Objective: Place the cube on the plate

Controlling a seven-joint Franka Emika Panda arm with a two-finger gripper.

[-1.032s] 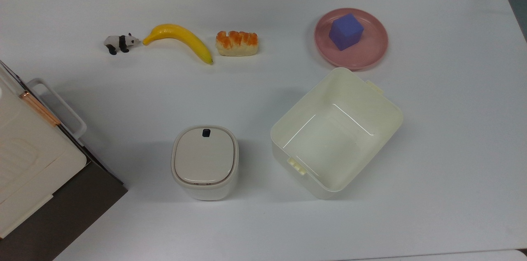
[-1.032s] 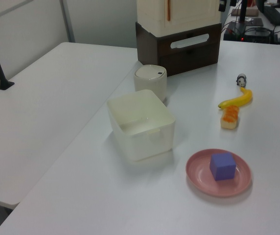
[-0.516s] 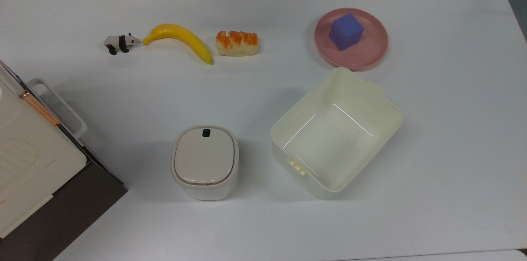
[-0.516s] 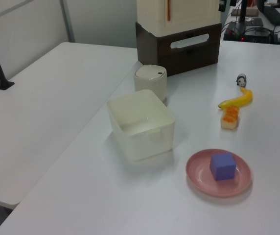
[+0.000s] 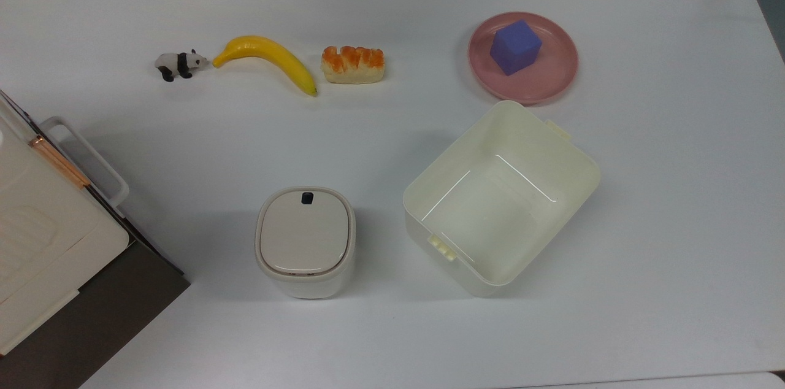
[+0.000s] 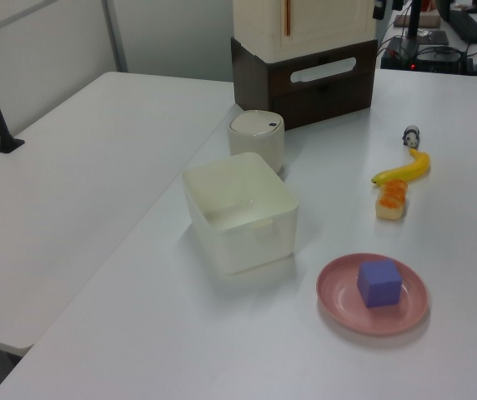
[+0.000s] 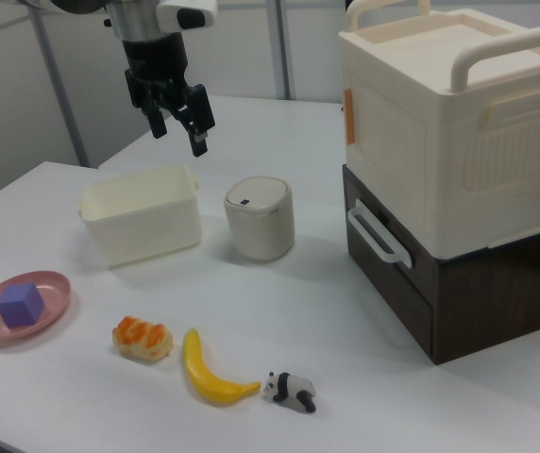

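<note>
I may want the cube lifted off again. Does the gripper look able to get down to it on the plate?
Probably yes. The cube sits uncovered on the plate, nothing standing over it. The gripper hangs open, high above the bin, with free air between.

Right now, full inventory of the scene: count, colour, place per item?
purple-blue cube: 1, on the round pink plate
round pink plate: 1, top view's upper right
yellow banana: 1, between panda and bread
orange-glazed bread piece: 1, top view's right of banana
black-and-white panda figure: 1, at banana's tip
cream rectangular bin: 1, empty, below plate in top view
beige lidded canister: 1, top view's left of bin
cream box on brown drawer unit: 1 stack, right view's right
gripper: 1, black, open, above bin in right view
</note>
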